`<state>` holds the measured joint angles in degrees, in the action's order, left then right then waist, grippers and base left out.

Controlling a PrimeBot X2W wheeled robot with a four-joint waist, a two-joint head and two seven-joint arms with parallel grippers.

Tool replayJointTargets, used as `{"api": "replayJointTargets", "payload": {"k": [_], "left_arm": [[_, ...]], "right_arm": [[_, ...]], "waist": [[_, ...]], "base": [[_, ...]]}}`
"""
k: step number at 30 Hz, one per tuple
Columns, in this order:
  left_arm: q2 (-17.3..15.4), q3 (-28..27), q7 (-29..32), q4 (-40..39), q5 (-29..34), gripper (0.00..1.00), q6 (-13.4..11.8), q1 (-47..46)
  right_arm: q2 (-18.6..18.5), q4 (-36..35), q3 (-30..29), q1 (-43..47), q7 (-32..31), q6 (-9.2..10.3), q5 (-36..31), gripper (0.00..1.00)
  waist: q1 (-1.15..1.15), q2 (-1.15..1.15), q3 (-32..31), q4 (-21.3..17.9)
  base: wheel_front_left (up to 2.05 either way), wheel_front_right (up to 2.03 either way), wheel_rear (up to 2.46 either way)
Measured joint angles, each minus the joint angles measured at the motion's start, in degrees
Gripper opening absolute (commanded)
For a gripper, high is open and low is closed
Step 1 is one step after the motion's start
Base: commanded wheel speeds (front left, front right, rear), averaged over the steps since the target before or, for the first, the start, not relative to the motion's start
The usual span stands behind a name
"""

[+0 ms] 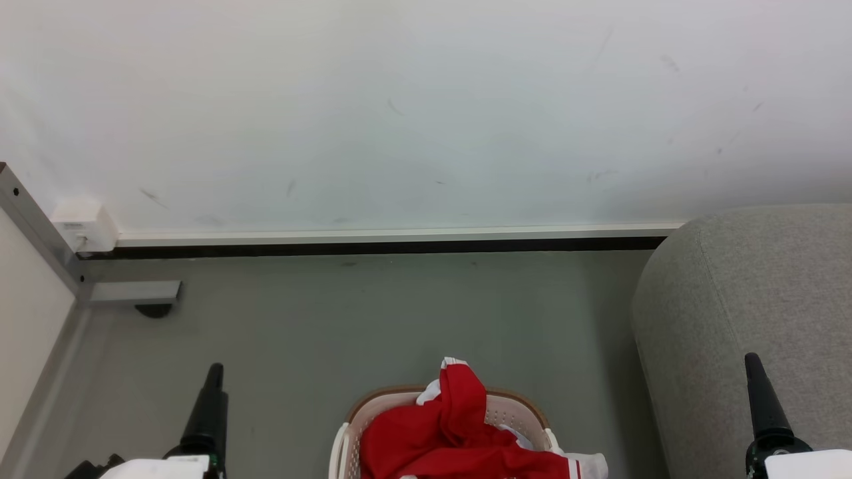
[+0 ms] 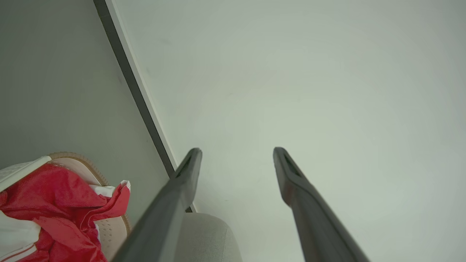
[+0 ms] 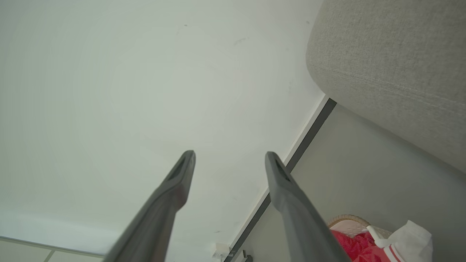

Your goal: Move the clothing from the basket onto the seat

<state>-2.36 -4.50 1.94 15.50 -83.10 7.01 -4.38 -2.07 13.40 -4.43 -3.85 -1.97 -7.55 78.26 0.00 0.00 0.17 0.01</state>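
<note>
Left end effector [image 2: 236, 151]: spread wide, empty, over the floor [image 1: 299, 332]. Inward and lower, between both arms: basket [image 1: 386, 397] heaped with red clothing [image 1: 452, 432], long axis running left-right, a white cuff spilling rightward. Just beyond, the seat [image 1: 745, 286]. Right end effector [image 3: 229, 154]: likewise agape, empty, seemingly slightly farther.

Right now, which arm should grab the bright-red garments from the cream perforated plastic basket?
Right, probably: right gripper is open beside the grey woven seat, and a white cuff spills off the basket that side.
</note>
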Motion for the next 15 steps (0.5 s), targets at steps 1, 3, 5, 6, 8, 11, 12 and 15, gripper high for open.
{"api": "replayJointTargets", "payload": {"k": [1,3,5,6,8,11,12,15], "left_arm": [[-0.01,0.09,-0.1,-0.24,1.05,1.0,-0.08,0.01],[-0.01,0.29,-0.57,-0.69,3.6,1.0,-0.42,0.05],[-0.01,0.48,-1.04,-1.15,6.13,1.0,-0.69,0.19],[-0.01,0.55,-1.19,-1.34,7.45,1.0,-0.89,0.25],[-0.01,0.71,-1.87,-1.62,9.84,1.0,-1.3,0.39],[-0.02,0.88,-2.55,-1.94,13.37,1.0,-1.88,0.94],[-0.02,0.96,-2.66,-2.05,14.72,1.0,-2.02,1.03],[-0.02,1.08,-3.36,-2.47,18.03,1.0,-2.26,1.12]], "right_arm": [[-0.03,-0.32,0.13,0.1,0.23,0.0,-1.54,1.0],[-0.12,-0.71,0.48,0.43,0.67,0.0,-4.72,1.0],[-0.27,-1.0,0.83,0.56,1.05,0.0,-7.86,1.0],[-0.38,-1.19,1.02,0.57,1.34,0.0,-9.18,1.0],[-0.65,-1.46,1.4,0.59,1.67,0.0,-12.17,1.0],[-0.87,-1.78,1.77,0.74,2.59,0.0,-15.95,1.0],[-0.9,-1.89,1.85,0.79,2.68,0.0,-17.2,1.0],[-1.0,-2.21,2.01,0.91,3.41,0.0,-20.36,1.0]], "waist": [[0.0,0.0,0.0,0.01],[0.0,0.0,0.0,0.04],[0.0,0.0,-0.01,0.07],[0.0,0.0,-0.01,0.07],[0.0,0.0,-0.01,0.08],[0.0,0.0,-0.02,0.08],[0.0,0.0,-0.02,0.08],[0.0,0.0,-0.02,0.09]], "base": [[0.0,0.0,0.0],[0.0,0.0,0.0],[0.0,0.0,0.0],[0.0,0.0,0.0],[0.0,0.0,0.0],[0.0,0.0,0.0],[0.0,0.0,0.0],[0.0,0.0,0.0]]}}
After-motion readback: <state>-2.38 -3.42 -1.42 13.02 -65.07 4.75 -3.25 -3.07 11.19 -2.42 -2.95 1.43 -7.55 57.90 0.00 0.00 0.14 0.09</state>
